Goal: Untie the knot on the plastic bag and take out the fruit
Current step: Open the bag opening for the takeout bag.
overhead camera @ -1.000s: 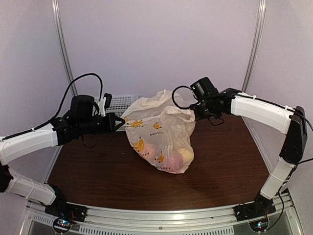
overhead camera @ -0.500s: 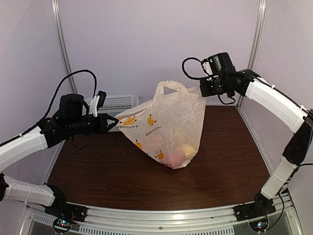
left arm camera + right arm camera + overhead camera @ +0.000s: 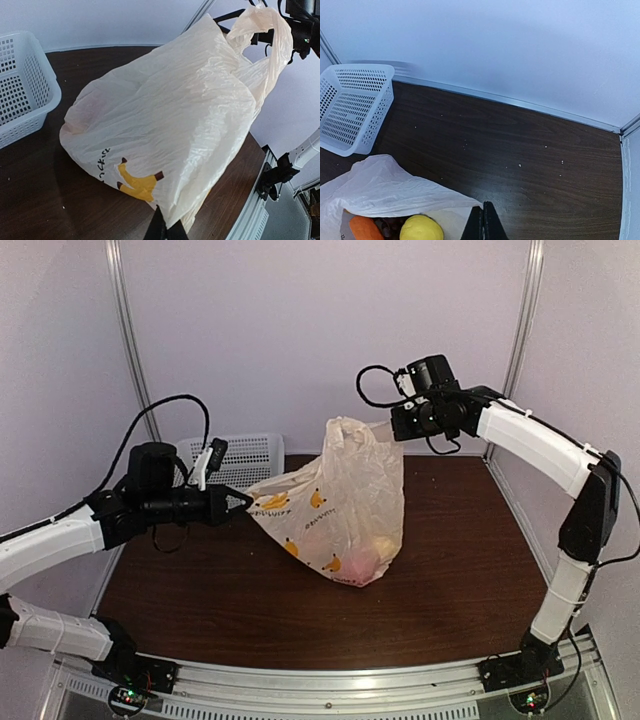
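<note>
Compared with a second ago, the plastic bag is raised from its slump and drawn taut between the two arms. Against half a second ago, the right gripper is found a little lower and further left, and the left gripper slightly nearer the bag.

Both grippers are clamped on the bag's film. In the left wrist view the left gripper is seen with its jaws pressed together on a low corner of the plastic bag, just below a printed banana. In the right wrist view the right gripper is seen pinched tight on the rim of the plastic bag.

The bag is hung from the right gripper at its top and pulled out to the left by the left gripper. Its lower end is rested on the dark wooden table, near the middle. A handle loop of the same film is held up near the right arm.

The fruit is gathered in the bottom of the bag and shows through the film as pale yellow and pink shapes. Through the opened mouth, a yellow fruit and an orange fruit are visible.

A white perforated basket is stood at the table's far left, apart from the bag.
</note>
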Motion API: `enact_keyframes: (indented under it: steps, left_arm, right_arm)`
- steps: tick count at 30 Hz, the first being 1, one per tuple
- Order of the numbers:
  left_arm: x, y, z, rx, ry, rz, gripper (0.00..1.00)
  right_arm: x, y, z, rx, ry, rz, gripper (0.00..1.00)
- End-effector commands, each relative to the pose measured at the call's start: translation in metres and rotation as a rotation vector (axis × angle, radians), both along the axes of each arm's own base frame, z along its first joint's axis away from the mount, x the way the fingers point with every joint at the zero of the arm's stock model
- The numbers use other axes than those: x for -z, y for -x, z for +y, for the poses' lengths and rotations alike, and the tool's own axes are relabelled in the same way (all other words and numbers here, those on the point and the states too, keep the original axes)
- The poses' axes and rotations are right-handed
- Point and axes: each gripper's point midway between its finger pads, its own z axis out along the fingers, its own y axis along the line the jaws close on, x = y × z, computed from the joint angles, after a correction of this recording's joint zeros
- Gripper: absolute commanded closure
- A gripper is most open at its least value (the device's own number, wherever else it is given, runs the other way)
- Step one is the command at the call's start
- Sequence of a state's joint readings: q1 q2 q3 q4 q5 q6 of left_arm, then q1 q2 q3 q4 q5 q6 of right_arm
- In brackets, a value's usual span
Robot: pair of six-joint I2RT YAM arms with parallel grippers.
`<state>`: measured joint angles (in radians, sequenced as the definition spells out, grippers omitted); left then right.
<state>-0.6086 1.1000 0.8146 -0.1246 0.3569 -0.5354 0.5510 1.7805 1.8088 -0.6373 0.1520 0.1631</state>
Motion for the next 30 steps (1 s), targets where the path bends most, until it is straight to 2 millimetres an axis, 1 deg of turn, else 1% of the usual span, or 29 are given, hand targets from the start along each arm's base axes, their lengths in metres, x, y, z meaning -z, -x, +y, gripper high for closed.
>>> enact_keyframes:
  steps: [1, 3, 4, 6, 7, 8, 9, 12, 14, 15, 18, 19, 21, 25, 27, 30]
  left_arm:
    - [-0.003, -0.002, -0.010, 0.045, 0.049, -0.018, 1.00]
    - [-0.006, -0.002, -0.010, 0.046, 0.049, -0.027, 1.00]
    - [-0.008, -0.002, -0.010, 0.046, 0.050, -0.033, 0.92]
    - [-0.015, -0.003, -0.009, 0.044, 0.053, -0.057, 0.81]
    - [-0.018, -0.003, -0.009, 0.043, 0.053, -0.066, 0.72]
    - [-0.022, -0.004, -0.008, 0.039, 0.052, -0.077, 0.62]
    - [-0.026, -0.005, -0.007, 0.033, 0.049, -0.086, 0.52]
    - [-0.034, -0.010, -0.003, 0.000, 0.023, -0.109, 0.26]
    - [-0.038, -0.016, 0.000, -0.023, -0.003, -0.118, 0.15]
    - [-0.042, -0.018, -0.001, -0.021, -0.010, -0.127, 0.11]
    - [-0.057, -0.023, -0.008, 0.002, -0.016, -0.160, 0.05]
    - [-0.061, -0.026, -0.011, 0.011, -0.018, -0.167, 0.04]
    - [-0.068, -0.032, -0.016, 0.025, -0.020, -0.181, 0.03]
    - [-0.073, -0.042, -0.029, 0.048, -0.019, -0.180, 0.03]
    - [-0.071, -0.046, -0.034, 0.060, -0.018, -0.169, 0.03]
    - [-0.067, -0.048, -0.039, 0.076, -0.017, -0.151, 0.03]
  right_arm:
    - [0.002, -0.014, 0.017, -0.031, -0.087, -0.006, 0.92]
    - [0.000, -0.013, 0.019, -0.039, -0.096, -0.009, 0.81]
    - [-0.004, -0.013, 0.019, -0.041, -0.101, -0.015, 0.75]
    - [-0.013, -0.009, 0.017, -0.044, -0.107, -0.028, 0.57]
    - [-0.019, -0.006, 0.016, -0.046, -0.111, -0.036, 0.49]
    - [-0.024, -0.003, 0.014, -0.048, -0.112, -0.043, 0.43]
    - [-0.032, 0.002, 0.012, -0.050, -0.117, -0.054, 0.38]
    - [-0.044, 0.015, 0.006, -0.057, -0.126, -0.063, 0.26]
    - [-0.049, 0.026, 0.006, -0.070, -0.135, -0.065, 0.20]
    - [-0.052, 0.031, 0.007, -0.077, -0.143, -0.069, 0.17]
    - [-0.060, 0.051, 0.017, -0.123, -0.171, -0.073, 0.08]
    - [-0.063, 0.057, 0.020, -0.136, -0.180, -0.075, 0.07]
    - [-0.068, 0.071, 0.034, -0.179, -0.201, -0.079, 0.04]
    - [-0.072, 0.096, 0.070, -0.277, -0.219, -0.078, 0.02]
    - [-0.070, 0.104, 0.090, -0.319, -0.213, -0.073, 0.02]
    - [-0.062, 0.108, 0.115, -0.355, -0.170, -0.060, 0.03]
